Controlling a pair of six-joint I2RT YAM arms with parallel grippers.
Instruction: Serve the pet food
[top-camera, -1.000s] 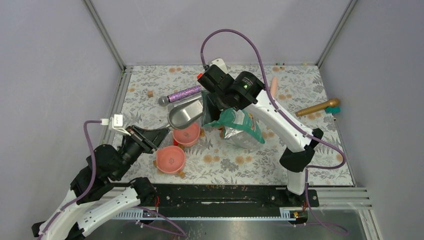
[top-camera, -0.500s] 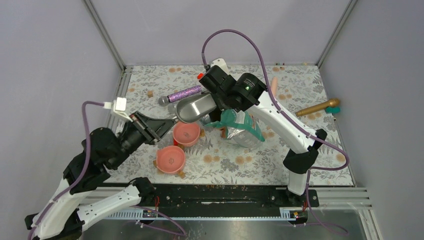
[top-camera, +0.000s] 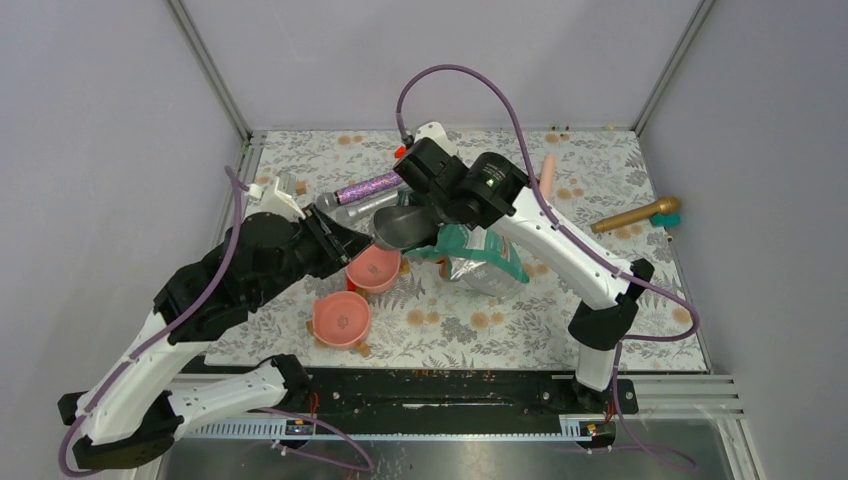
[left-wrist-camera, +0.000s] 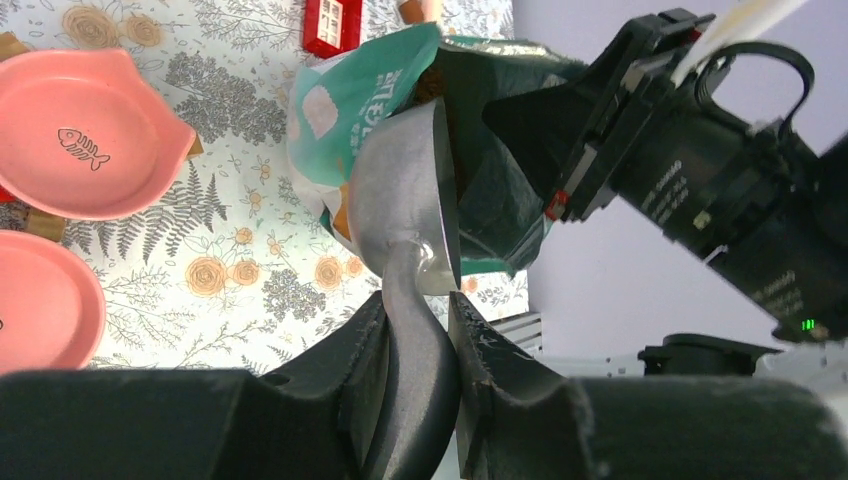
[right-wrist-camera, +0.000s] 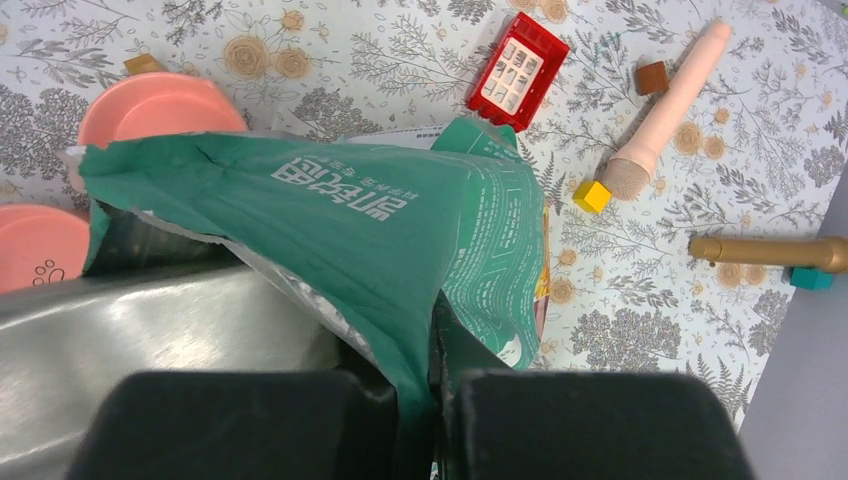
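The teal-green and silver pouch (top-camera: 482, 262) lies tilted at mid-table. My right gripper (top-camera: 438, 212) is shut on its top edge (right-wrist-camera: 435, 375) and holds its mouth up; the pouch fills the right wrist view (right-wrist-camera: 350, 210). My left gripper (top-camera: 340, 235) is shut on the handle of a metal scoop (top-camera: 402, 228). In the left wrist view the fingers (left-wrist-camera: 415, 310) clamp the handle, and the scoop bowl (left-wrist-camera: 405, 200) stands on edge at the open mouth of the pouch (left-wrist-camera: 350, 95). The kibble does not show clearly.
Two pink bowls (top-camera: 373, 268) (top-camera: 341, 317) sit just left of the pouch, under the left arm. A purple glitter microphone (top-camera: 365, 187), a pink microphone (right-wrist-camera: 665, 110), a gold one (top-camera: 635, 215), a red block (right-wrist-camera: 517, 72) and small loose blocks lie behind and to the right.
My left arm has risen and swung right and back with the scoop. The scoop bowl has tipped on edge and come up against the pouch mouth. The right gripper keeps hold of the pouch.
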